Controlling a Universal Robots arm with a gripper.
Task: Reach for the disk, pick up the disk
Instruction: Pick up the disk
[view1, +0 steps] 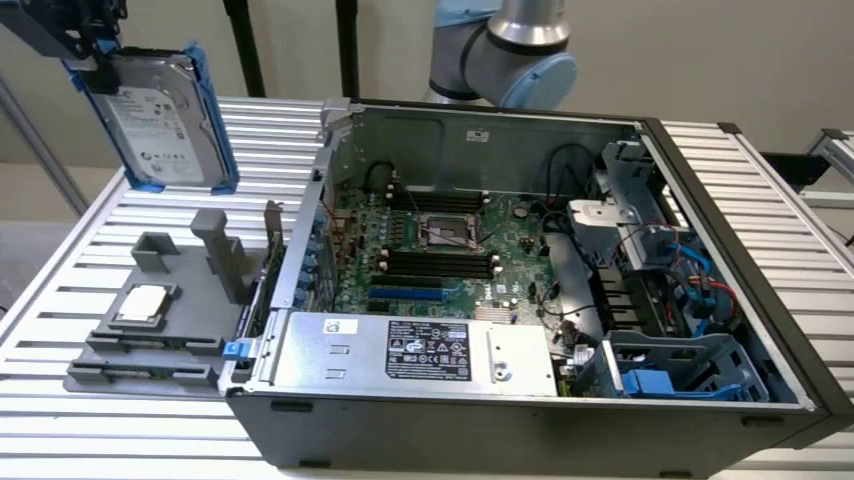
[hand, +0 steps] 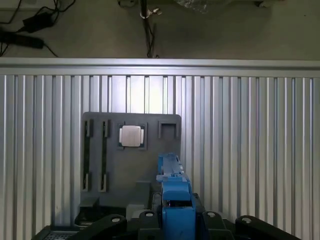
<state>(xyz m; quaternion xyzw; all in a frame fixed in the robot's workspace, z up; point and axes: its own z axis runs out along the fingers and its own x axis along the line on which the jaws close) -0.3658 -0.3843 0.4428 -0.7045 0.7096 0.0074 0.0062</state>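
Gripper (view1: 88, 48) is clamping the top end of the disk (view1: 158, 112), its fingers pressing on the blue bracket (view1: 214, 120) that is framing the drive. The disk is hanging upright in the air at the exterior view's upper left, its white label facing the camera, and it is sitting clear of the slatted table (view1: 67, 260) beneath it. It is hovering beyond the grey tray (view1: 180, 265) and off to the exterior view's left of the open computer case (view1: 534, 440), well apart from the case wall. In the wrist view, the gripper (hand: 175, 220) is looking straight down along the narrow edge of the blue bracket (hand: 172, 182), which is sticking out from between the dark fingers (hand: 150, 220) over the near edge of the grey tray (hand: 120, 170) on the table (hand: 250, 150). A small square chip (hand: 131, 135) is lying flat in one recess of the tray, also showing in the exterior view (view1: 144, 303). Inside the case a green circuit board (view1: 441, 250) is lying flat, and a silver box (view1: 334, 350) with a black label is sitting along the near wall. The arm (view1: 521, 45) is rising behind the case.
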